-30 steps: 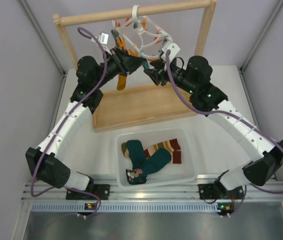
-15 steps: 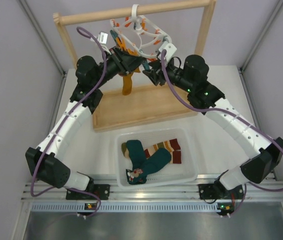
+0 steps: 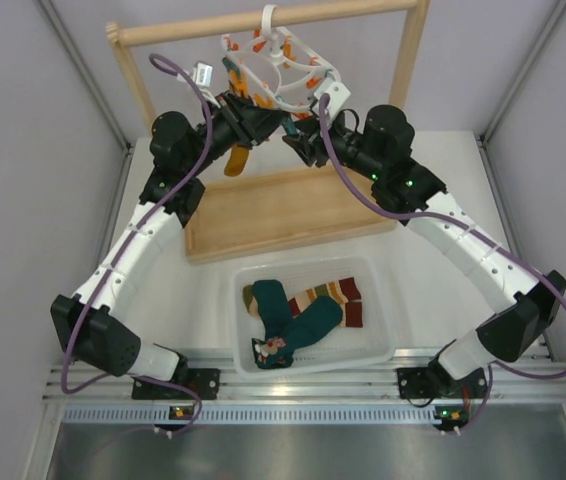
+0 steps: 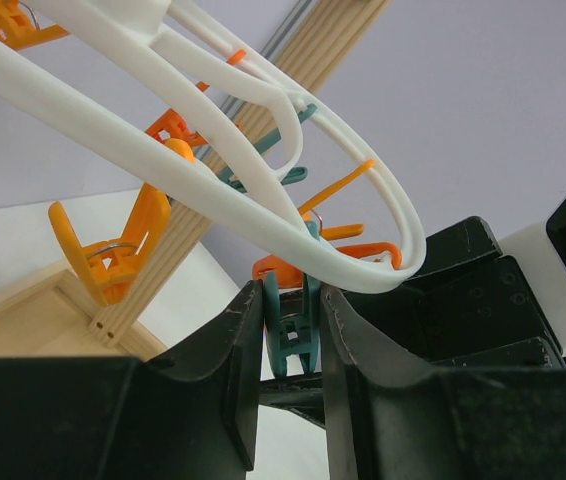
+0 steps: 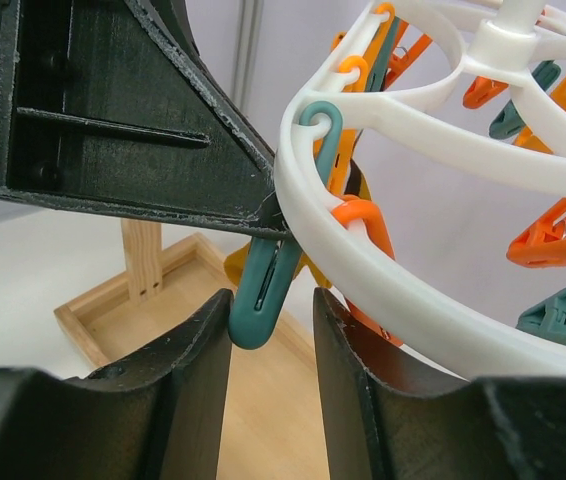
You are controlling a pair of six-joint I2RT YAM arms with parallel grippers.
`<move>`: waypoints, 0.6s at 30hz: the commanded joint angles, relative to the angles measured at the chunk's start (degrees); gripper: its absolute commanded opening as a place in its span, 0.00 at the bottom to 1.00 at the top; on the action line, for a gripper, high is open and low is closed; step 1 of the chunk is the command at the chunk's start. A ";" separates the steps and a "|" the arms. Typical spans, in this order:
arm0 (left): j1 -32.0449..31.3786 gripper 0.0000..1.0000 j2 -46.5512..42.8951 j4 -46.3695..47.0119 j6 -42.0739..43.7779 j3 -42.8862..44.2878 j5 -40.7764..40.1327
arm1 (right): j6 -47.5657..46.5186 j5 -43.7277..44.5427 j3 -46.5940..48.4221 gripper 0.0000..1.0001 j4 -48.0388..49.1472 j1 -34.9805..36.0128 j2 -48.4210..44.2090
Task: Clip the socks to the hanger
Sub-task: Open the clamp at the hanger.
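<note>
The white ring hanger [image 3: 281, 62] hangs by its hook from the wooden rail, orange and teal clips dangling from it. My left gripper [image 3: 266, 118] is shut on a teal clip [image 4: 291, 325] under the hanger's ring [image 4: 213, 198]. My right gripper [image 5: 271, 305] stands open, with the tip of a teal clip [image 5: 281, 255] between its fingers and touching the left one. A mustard sock [image 3: 235, 160] hangs below the hanger's left side; what holds it is hidden. Dark teal socks [image 3: 288, 315] and a striped sock [image 3: 338, 293] lie in the white basket [image 3: 303, 264].
The wooden rail frame [image 3: 213, 33] stands at the back on its tray-like base [image 3: 293, 215]. Both arms reach up under the rail and meet at the hanger. Grey walls close in on both sides.
The mustard sock swung right, then back left and a little higher. The right gripper moved slightly left toward the hanger. The left gripper stayed shut on its clip.
</note>
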 commanded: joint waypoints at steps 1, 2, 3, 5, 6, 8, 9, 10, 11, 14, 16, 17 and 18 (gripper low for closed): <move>-0.10 0.00 -0.98 2.53 1.75 1.31 -0.66 | 0.80 -0.62 3.40 0.37 3.62 0.57 -0.03; -0.10 0.00 -0.90 2.53 1.84 1.22 -0.57 | 1.32 -0.79 3.49 0.37 3.62 0.57 0.05; -0.10 0.00 -0.90 2.53 1.84 1.22 -0.57 | 1.50 -0.71 3.49 0.36 5.01 0.57 -0.03; -0.28 0.00 -0.81 2.53 1.76 1.05 -0.92 | 2.81 -0.10 2.79 0.33 5.98 0.65 -0.03; -0.28 0.00 -0.89 2.61 1.67 0.87 -1.53 | 3.69 0.52 2.09 0.32 6.68 0.66 -0.30; -0.28 0.00 -0.90 2.61 1.40 0.70 -1.97 | 5.63 2.54 -2.89 0.31 11.40 0.92 -2.22; -0.19 0.00 -0.81 2.88 1.32 0.69 -1.89 | 5.46 3.16 -5.19 0.31 13.79 1.09 -3.10; -0.28 0.00 -0.89 2.88 1.14 0.61 -2.06 | 5.11 6.29 -7.47 0.30 16.07 1.70 -5.03; -0.19 0.00 -0.90 2.97 0.97 0.52 -2.06 | 4.50 7.37 -11.32 0.30 18.18 1.80 -5.74; -0.19 0.00 -0.63 3.14 0.53 0.34 -1.80 | 3.53 10.28 -15.65 0.30 25.82 2.24 -6.98; -0.28 0.00 -0.63 3.32 0.26 0.17 -1.89 | 3.26 11.94 -17.41 0.30 29.09 2.50 -6.98; -0.19 0.00 -0.63 3.32 0.26 0.08 -1.80 | 3.26 11.86 -17.77 0.30 30.32 2.59 -6.80; -0.28 0.00 -0.81 3.40 0.17 -0.09 -1.89 | 3.09 11.86 -18.12 0.29 32.60 2.76 -6.80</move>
